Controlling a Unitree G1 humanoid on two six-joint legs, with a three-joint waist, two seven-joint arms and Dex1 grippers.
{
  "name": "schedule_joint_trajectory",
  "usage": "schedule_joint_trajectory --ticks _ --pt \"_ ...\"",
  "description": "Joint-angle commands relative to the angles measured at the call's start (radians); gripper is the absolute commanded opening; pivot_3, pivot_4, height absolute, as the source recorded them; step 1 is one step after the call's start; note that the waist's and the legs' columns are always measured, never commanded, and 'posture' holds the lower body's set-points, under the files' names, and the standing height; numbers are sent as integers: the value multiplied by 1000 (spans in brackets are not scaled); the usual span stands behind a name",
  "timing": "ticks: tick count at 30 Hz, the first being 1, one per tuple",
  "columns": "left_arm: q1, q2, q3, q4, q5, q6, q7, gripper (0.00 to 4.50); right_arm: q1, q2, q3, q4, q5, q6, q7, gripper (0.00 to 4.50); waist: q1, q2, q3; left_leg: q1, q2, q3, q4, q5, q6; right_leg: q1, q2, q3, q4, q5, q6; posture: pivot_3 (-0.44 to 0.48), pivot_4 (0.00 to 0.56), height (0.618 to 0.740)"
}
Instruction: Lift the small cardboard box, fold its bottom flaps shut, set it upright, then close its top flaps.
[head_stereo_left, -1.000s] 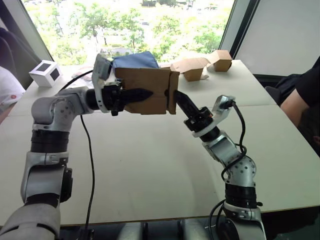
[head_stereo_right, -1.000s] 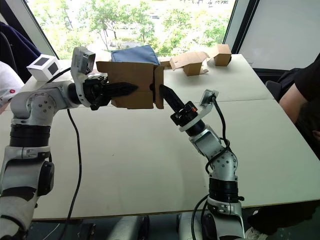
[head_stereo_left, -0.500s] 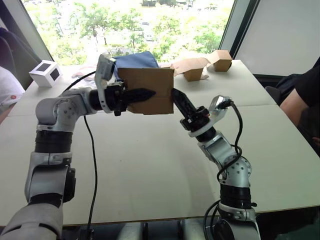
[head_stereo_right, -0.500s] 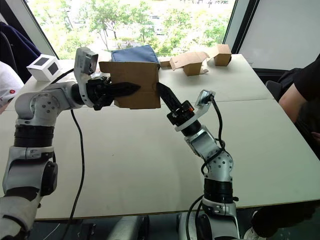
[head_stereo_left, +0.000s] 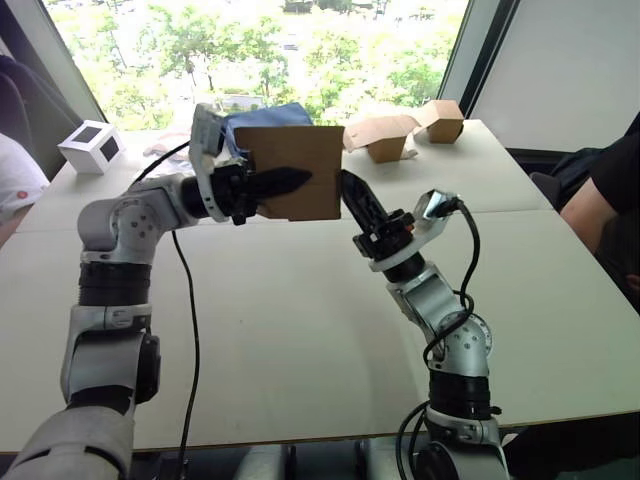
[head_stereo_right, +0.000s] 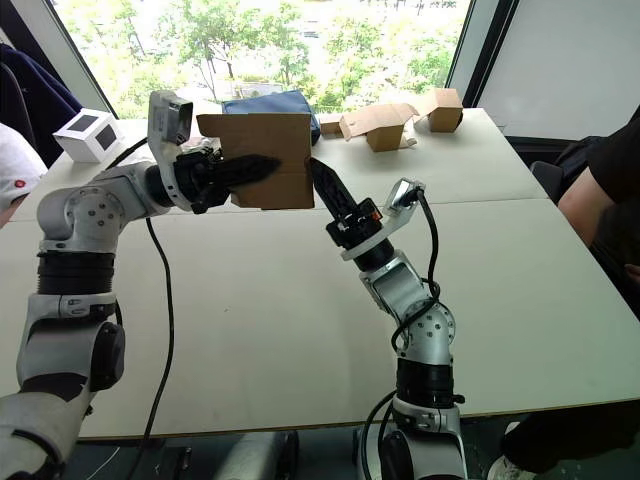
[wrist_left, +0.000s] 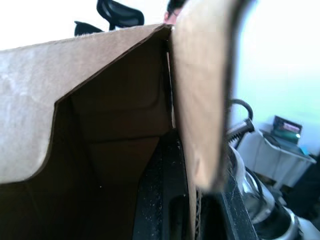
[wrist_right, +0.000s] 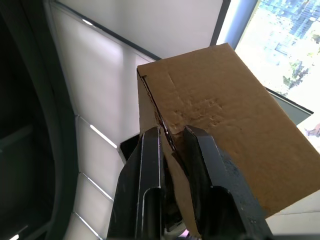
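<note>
Left claw (head_stereo_left: 300, 182) clamped on small cardboard box (head_stereo_left: 300, 160), right claw part open at its side

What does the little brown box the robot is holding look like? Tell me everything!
The small cardboard box is plain brown cardboard with no print. It is held up in the air above the table. The left hand grips its wall, one black finger across the outside and one inside. The right hand is part open by a thin edge at the box's other side. Inside it looks dark, with folded flaps.
</note>
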Motion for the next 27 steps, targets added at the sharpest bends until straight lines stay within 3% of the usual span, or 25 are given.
schedule_joint_trajectory --ticks 1,9,12,27 --pt "-20 -4 19 -24 -17 -13 7 0 -19 3 8 -50 42 4 -6 699 0 0 0 0 0 0 0 0 0 0 0 0 0 0 0 0 150 740" --pt "-17 23 34 -39 -33 15 2 0 0 -88 -74 -61 133 -1 -22 699 0 0 0 0 0 0 0 0 0 0 0 0 0 0 0 0 150 740" --pt "-9 26 35 -52 -42 21 6 0 -1 -99 -76 -56 118 -13 -33 49 0 0 0 0 0 0 0 0 0 0 0 0 0 0 0 0 150 740" --pt "8 20 -4 -62 -31 18 -5 0 24 -155 94 -100 -49 40 40 49 1 0 0 0 0 0 0 0 0 0 0 0 0 0 0 0 150 740"
